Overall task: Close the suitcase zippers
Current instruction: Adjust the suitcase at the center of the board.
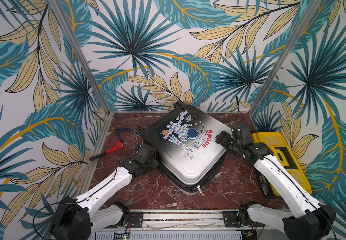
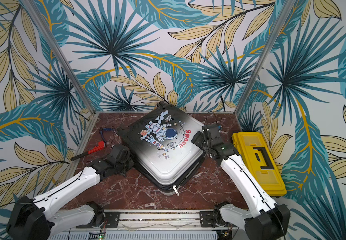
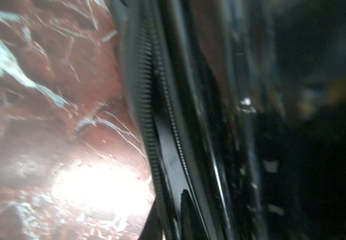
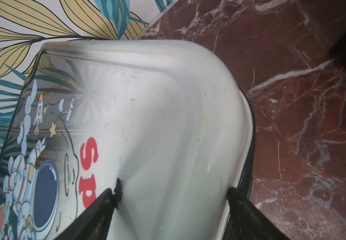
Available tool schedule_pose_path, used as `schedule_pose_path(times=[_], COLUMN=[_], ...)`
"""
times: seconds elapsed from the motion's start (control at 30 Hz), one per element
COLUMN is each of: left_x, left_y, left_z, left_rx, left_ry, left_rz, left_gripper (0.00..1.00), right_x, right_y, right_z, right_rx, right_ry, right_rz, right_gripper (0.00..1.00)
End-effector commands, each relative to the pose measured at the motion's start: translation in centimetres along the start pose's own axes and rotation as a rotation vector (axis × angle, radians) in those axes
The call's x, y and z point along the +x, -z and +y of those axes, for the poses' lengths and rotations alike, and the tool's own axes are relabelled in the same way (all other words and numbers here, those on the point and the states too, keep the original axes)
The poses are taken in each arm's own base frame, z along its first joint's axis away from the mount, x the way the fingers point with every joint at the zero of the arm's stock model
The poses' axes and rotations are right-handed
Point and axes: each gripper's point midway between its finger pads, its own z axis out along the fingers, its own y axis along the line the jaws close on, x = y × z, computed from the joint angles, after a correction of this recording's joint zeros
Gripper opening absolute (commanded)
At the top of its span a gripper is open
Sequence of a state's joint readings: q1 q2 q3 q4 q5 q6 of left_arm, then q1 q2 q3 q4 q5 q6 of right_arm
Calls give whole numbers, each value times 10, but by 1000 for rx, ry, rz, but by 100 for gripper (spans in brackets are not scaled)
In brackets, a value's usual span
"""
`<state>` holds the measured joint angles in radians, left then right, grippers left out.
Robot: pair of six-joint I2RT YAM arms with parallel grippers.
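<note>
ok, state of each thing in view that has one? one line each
suitcase: lying flat, lid down on the lower half.
zippers: the two tooth rows stand apart in the left wrist view, so unzipped there.
pull tab: hanging loose at the near corner.
left gripper: at the suitcase's left edge, jaws hidden.
right gripper: open, astride the lid's rim.
toolbox: lid shut.

The suitcase [image 1: 185, 145] lies flat and skewed in the middle of the desk [image 1: 147, 193], a zipper pull tab [image 1: 199, 189] at its near corner. A yellow toolbox [image 1: 282, 158] lines the right edge, and a red wrench [image 1: 108, 151] lies by the left.
</note>
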<state>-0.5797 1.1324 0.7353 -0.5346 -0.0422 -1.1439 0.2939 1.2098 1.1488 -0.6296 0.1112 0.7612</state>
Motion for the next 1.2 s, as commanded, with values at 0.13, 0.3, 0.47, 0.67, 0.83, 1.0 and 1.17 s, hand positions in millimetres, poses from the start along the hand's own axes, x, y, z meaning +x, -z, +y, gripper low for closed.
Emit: schedule_pose_path(times=[0.13,0.3,0.47,0.67,0.83,1.0,1.17], left_x=[35,25,-9,-50,-97,-139,-162], left_y=[17,14,44,111,136,137,107], left_z=[-77,-49,-44,-58,-57,-67,-81], left_rx=[281,144,60,-58,-175,-158,-67], left_ry=[-69,-170,-405,-1020,-1242,-1238,-1291], left_rz=[109,46,-108,-276,-349,-334,-235], left_gripper=[30,55,77,86,90,90,92], right_x=[2,-20,-29,-10,16,45,73], right_y=[-26,-31,-16,16,37,48,50], right_z=[37,26,23,23,23,14,12], right_rx=[-162,-104,-98,-179,-257,-288,-349], right_ry=[193,242,300,346,362,295,265], right_rz=[120,90,71,92,154,203,247], right_gripper=[85,88,96,99,99,99,99])
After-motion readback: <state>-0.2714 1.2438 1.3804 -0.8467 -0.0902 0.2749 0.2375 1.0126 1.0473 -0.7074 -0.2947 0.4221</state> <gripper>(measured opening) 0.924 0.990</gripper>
